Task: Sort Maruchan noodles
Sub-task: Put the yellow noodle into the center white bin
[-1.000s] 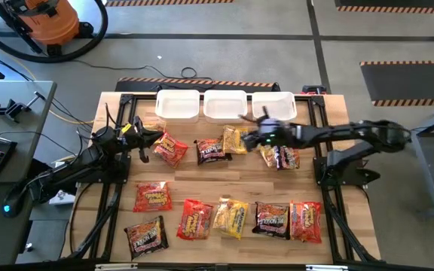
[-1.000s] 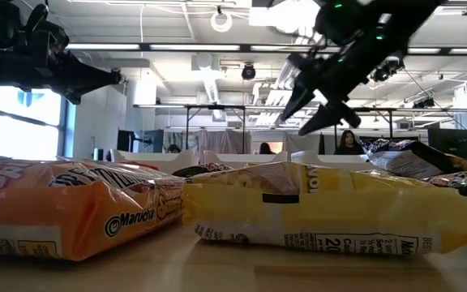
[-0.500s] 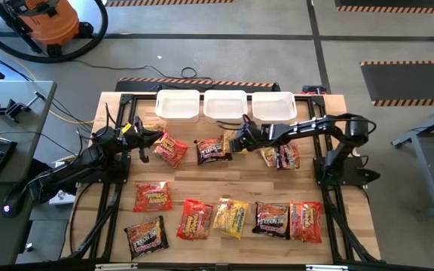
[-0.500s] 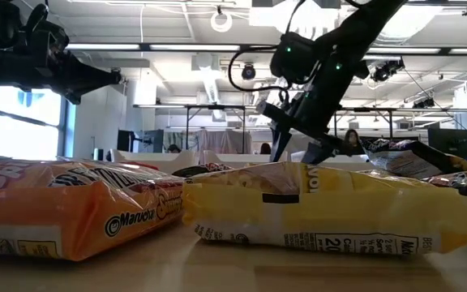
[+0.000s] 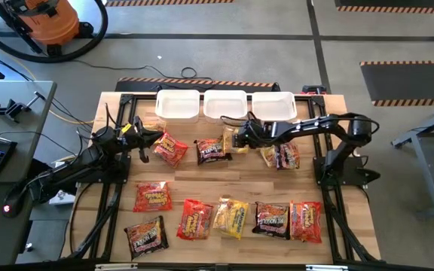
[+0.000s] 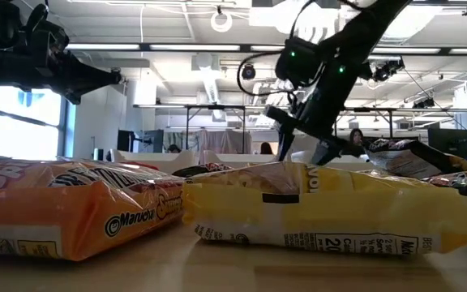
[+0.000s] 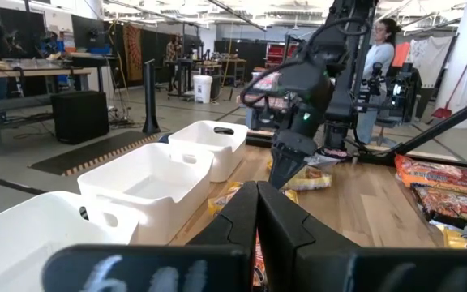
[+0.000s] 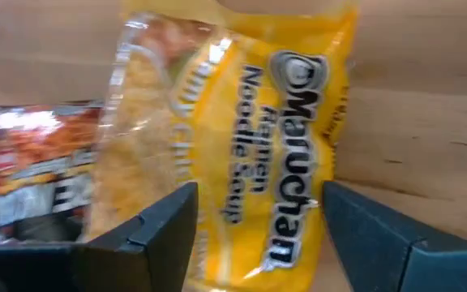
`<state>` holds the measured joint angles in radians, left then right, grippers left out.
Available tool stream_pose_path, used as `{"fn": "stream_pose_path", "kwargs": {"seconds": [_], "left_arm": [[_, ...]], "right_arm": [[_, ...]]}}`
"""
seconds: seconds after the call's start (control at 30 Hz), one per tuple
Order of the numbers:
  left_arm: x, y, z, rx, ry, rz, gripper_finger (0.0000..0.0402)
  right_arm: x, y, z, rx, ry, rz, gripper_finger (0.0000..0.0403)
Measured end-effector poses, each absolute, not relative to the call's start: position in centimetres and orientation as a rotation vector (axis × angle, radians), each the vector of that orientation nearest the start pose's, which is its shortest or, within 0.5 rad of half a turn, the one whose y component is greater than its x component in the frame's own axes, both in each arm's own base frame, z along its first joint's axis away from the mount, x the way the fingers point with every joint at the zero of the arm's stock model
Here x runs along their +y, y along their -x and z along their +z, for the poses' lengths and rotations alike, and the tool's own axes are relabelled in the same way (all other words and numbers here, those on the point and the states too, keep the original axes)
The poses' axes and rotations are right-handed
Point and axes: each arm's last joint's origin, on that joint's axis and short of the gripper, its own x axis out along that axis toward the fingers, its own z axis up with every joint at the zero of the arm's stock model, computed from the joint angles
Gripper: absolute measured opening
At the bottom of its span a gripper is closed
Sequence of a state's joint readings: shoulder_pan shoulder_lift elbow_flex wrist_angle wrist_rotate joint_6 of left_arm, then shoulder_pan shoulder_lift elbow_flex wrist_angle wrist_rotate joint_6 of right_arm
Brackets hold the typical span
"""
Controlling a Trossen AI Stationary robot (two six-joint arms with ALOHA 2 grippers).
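At bench left, my left tool [image 5: 159, 135] sits clenched, empty, beside a red packet [image 5: 171, 148]. Mid-bench, right tool [image 5: 237, 138] spread wide over the yellow Maruchan packet [image 8: 250, 146]: light, crinkly, slick film over a stiff brittle block. I'd pinch across its flat edges.

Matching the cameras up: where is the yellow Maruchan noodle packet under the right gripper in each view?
High view: yellow crinkly plastic noodle packet, below the middle white bin.
Low view: cannot tell.
Left wrist view: beneath the right gripper, hardly visible.
Right wrist view: fills the centre.
Shared landmark: the open right gripper.
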<state>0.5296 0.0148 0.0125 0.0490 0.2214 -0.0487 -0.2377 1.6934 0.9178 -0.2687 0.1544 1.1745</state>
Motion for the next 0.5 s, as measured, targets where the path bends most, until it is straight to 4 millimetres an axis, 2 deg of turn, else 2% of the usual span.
{"fn": "stream_pose_path", "kwargs": {"seconds": [0.1, 0.5], "left_arm": [[4.36, -8.7, 17.14, -0.051, 0.031, 0.307, 0.0003], [4.35, -8.7, 17.14, -0.051, 0.031, 0.307, 0.0003]], "right_arm": [[-8.29, -30.59, 14.6, 0.723, -1.094, -0.959, 0.0247], [-8.55, -30.75, 14.02, 0.717, -1.057, -0.964, 0.0237]]}}
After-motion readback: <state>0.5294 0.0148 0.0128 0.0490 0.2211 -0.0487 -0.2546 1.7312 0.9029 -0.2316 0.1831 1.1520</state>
